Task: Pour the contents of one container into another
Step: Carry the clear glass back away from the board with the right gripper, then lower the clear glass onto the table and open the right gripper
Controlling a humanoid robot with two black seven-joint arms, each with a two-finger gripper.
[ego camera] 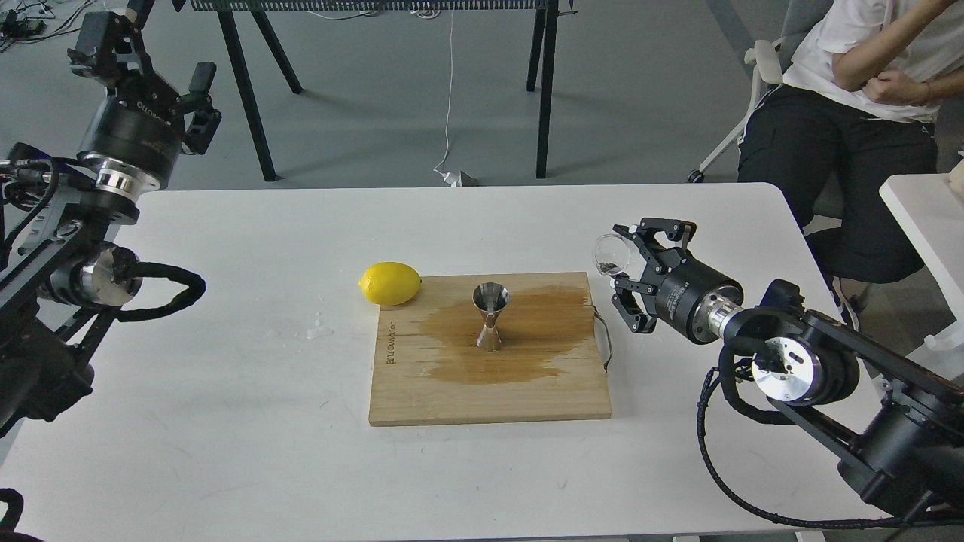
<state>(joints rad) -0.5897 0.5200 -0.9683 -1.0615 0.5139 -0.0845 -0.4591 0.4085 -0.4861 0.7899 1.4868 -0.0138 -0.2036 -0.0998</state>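
Observation:
The steel jigger point(490, 316) stands upright in the middle of the wooden board point(452, 399), inside a wide wet stain. My right gripper point(617, 257) hovers just off the board's right edge, shut on the small clear cup point(611, 254). The cup is held roughly upright with its mouth up, a good hand's width to the jigger's right. Whether anything is left in the cup cannot be made out. My left gripper point(148, 60) is raised high at the far left corner of the table, open and holding nothing.
A lemon point(389, 283) lies against the board's back left corner. A few drops point(320, 330) sit on the white table point(226, 452) left of the board. A seated person point(851, 113) and another white table point(922, 218) are at the right.

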